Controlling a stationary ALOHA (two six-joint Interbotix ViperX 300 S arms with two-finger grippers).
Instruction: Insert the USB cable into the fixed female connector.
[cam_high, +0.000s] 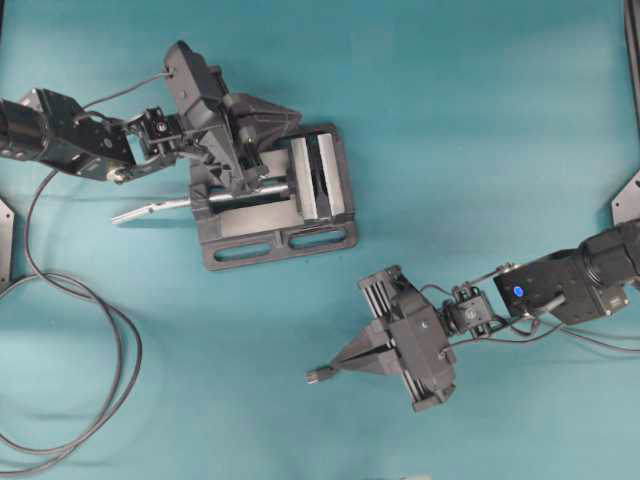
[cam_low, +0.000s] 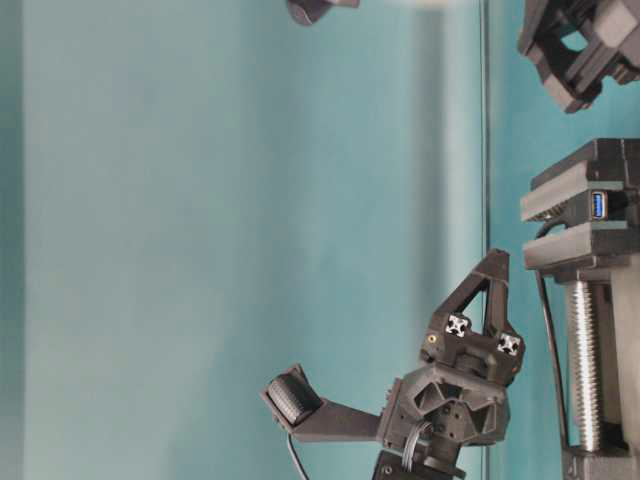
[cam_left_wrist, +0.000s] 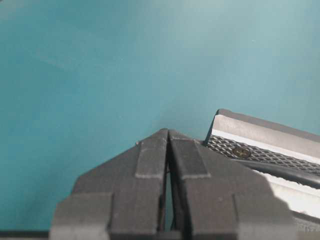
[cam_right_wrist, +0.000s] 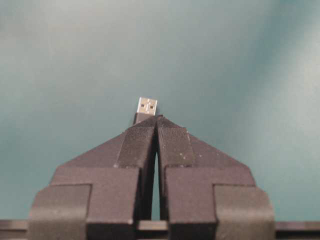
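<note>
My right gripper (cam_high: 334, 371) (cam_right_wrist: 157, 118) hovers over the mat at lower right and is shut on the USB cable's plug (cam_high: 315, 376). The plug's metal tip (cam_right_wrist: 147, 106) pokes out past the fingertips and points left. I cannot make out the cable's thin strand. The fixed female connector (cam_low: 599, 205), a small dark socket with a blue insert, sits clamped in the grey vise (cam_high: 270, 222). My left gripper (cam_high: 297, 115) (cam_left_wrist: 167, 131) (cam_low: 496, 258) is shut with nothing in it. It hangs just beyond the vise's far side, beside the knurled jaw face (cam_left_wrist: 250, 150).
A thick black cable (cam_high: 75, 300) lies in big loops on the teal mat at lower left. The vise's silver screw handle (cam_high: 150, 208) sticks out to the left under my left arm. Black brackets stand at the mat's side edges (cam_high: 630, 195).
</note>
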